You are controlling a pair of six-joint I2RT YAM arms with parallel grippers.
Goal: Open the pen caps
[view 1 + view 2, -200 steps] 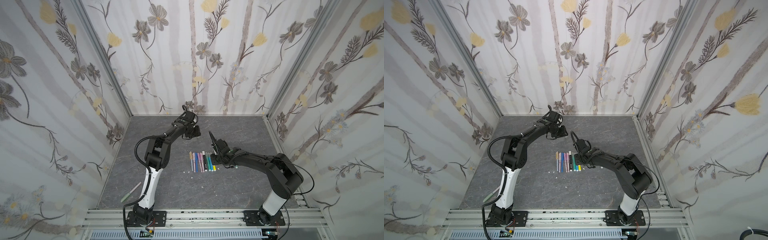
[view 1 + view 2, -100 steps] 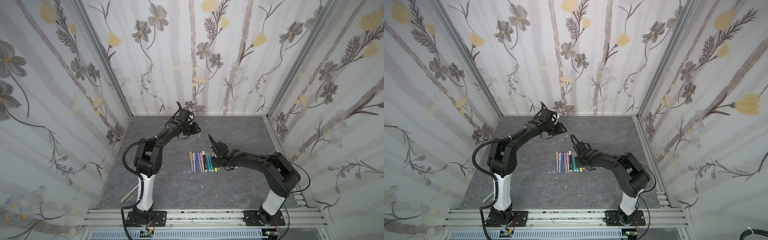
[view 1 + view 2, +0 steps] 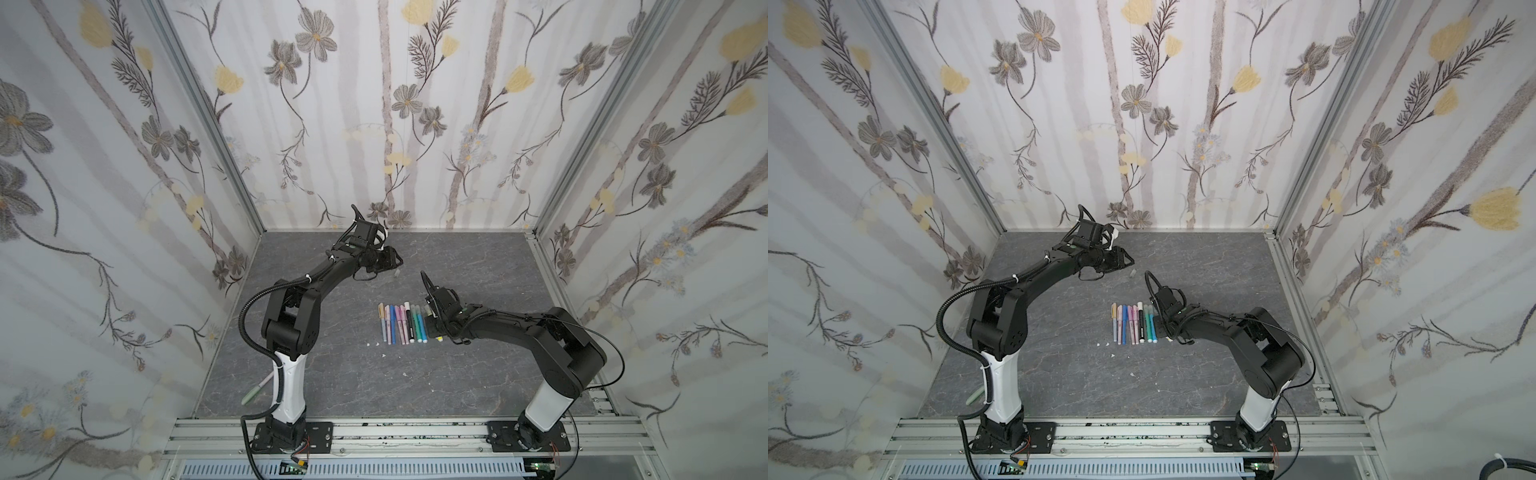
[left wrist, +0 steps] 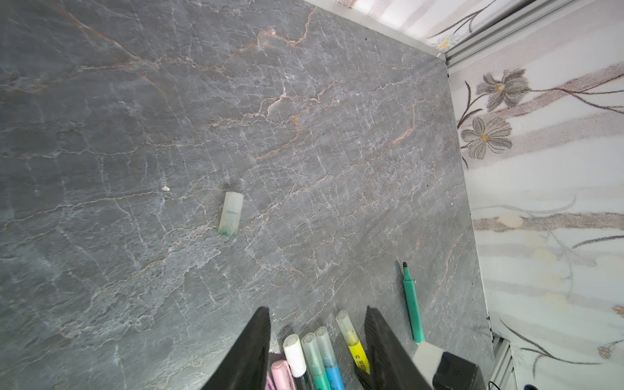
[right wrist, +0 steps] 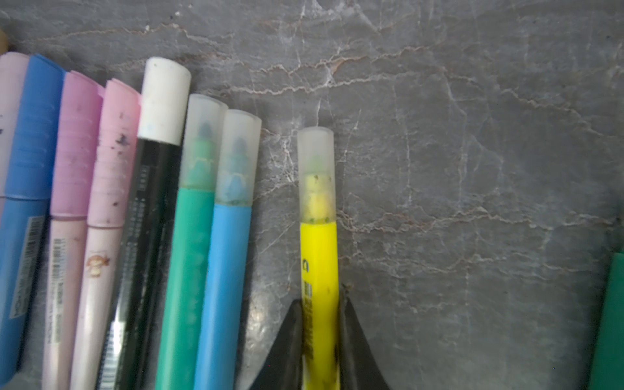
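A row of capped pens [image 3: 401,324] lies mid-table in both top views. In the right wrist view my right gripper [image 5: 320,304] is shut on the barrel of the yellow marker [image 5: 319,256]. That marker lies a little apart from the row, its translucent cap [image 5: 316,175] still on. Beside it lie the blue marker [image 5: 224,270], the teal marker [image 5: 189,253] and the black pen with a white cap [image 5: 164,101]. My left gripper [image 4: 317,312] is open and empty, raised behind the row. One loose translucent cap [image 4: 231,213] lies on the table beyond it.
An uncapped green marker [image 4: 413,304] lies on the right of the yellow one. A pale green pen [image 3: 257,388] rests by the left arm's base. Small white specks [image 3: 376,344] dot the grey stone-look table in front of the row. Patterned walls close in three sides.
The right jaws have closed on the yellow marker. The left arm's elbow has swung a little to the left; its gripper stays open near the back.
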